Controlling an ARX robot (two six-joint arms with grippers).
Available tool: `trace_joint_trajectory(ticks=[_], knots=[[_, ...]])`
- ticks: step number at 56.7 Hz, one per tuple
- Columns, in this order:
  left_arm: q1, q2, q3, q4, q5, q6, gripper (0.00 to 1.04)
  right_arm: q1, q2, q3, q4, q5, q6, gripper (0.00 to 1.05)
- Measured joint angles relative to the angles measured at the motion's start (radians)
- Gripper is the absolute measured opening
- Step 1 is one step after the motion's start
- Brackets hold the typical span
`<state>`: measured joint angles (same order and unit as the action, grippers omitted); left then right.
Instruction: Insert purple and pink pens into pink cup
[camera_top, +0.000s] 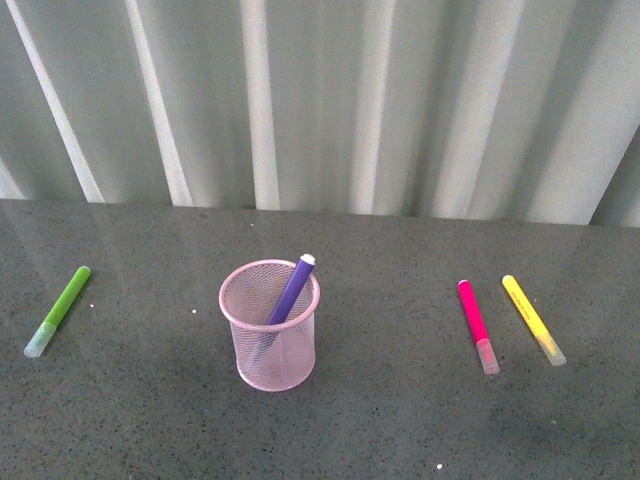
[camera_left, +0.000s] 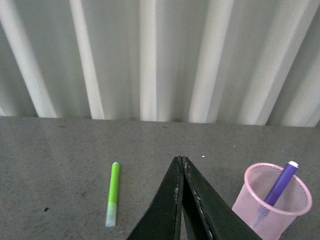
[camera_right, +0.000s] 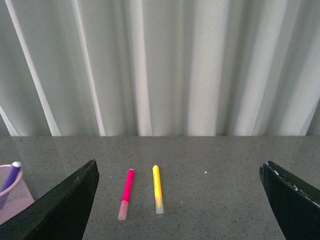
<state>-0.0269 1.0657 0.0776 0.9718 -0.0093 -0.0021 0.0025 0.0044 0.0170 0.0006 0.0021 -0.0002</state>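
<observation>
Front view: the pink pen is the one not yet done. It lies flat on the tabletop, well to the right of the cup. Its long axis runs roughly away from us, with the clear cap at the near end and leaning slightly right. The purple pen already stands tilted in the cup, its white end resting against the far right of the rim.

The right jaws are plainly the nearer pair. In the right wrist view they are spread wide and empty, and the pink pen lies on the tabletop ahead of them, off centre toward the cup's side. We judge the arm would have to shift that way before coming down. As the jaws stand now, their gap runs across the pen's length, which suits a pinch on the barrel.

The left jaws are pressed together with nothing between them, pointing into the bare stretch between the green marker and the cup.

The tight spot is the yellow marker, which lies just beside the pink pen on the outer side, nearly parallel, with only a narrow gap between them for a jaw. On the cup side the tabletop is bare, and the carry to the cup is unobstructed. In the cup, the purple pen leaves the left half of the mouth free.
</observation>
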Motion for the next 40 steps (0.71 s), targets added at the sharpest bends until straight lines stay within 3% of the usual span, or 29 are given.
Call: trace_joint_trajectory(ticks=[40], knots=[[0.025,-0.532,-0.056,-0.445,0.009,0.0,0.04,0.0,0.0,0.0,0.0,0.0,0.0,0.98]])
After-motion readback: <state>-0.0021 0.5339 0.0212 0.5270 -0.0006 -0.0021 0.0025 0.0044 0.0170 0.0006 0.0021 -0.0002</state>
